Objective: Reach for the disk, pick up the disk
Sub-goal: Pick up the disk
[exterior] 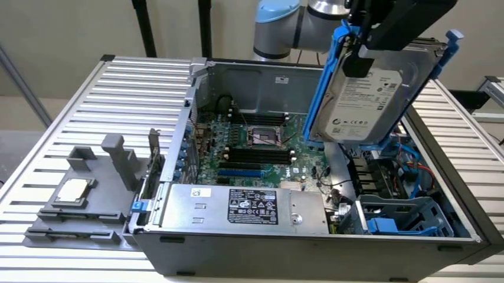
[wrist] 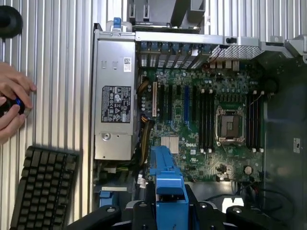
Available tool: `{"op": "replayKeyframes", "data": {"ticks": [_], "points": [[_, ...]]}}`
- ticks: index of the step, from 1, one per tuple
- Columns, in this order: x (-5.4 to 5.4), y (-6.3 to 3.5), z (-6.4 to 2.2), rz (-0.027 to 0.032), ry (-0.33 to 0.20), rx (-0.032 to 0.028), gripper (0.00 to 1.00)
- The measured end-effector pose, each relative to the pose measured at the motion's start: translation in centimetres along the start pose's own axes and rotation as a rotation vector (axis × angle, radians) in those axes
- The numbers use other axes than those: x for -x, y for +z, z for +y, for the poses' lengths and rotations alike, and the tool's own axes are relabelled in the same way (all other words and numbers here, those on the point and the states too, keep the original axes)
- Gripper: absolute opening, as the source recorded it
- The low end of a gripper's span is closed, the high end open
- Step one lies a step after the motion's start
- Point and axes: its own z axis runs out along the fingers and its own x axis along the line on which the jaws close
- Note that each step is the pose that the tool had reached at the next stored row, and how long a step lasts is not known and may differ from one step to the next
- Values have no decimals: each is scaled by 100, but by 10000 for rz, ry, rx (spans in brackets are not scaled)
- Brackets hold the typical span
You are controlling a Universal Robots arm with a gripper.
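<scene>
The disk point(exterior: 367, 101), a silver-grey hard drive with a white label and blue carrier rails, hangs tilted in the air above the open computer case point(exterior: 315, 244), over its side at the exterior view's right. My gripper point(exterior: 364, 54) comes down from above and is shut on the drive's upper end. In the wrist view the blue rail point(wrist: 166, 175) of the disk runs out between my black fingers point(wrist: 144, 211), with the motherboard point(wrist: 211, 120) far beneath it.
Inside the case lie the motherboard point(exterior: 252, 147), a silver labelled power-supply box point(exterior: 236, 206) and a blue drive cage point(exterior: 402, 217). A grey fixture point(exterior: 79, 200) holding a small square plate stands at the exterior view's left. A keyboard point(wrist: 43, 191) and a person's hand point(wrist: 12, 103) are beside the case.
</scene>
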Motion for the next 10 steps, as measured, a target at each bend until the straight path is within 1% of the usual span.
{"op": "replayKeyframes", "data": {"ticks": [5, 10], "points": [[-96, -2, -200, 0, 0, 1, 33], [-213, 1, -354, 1, -1, 1, 33]]}}
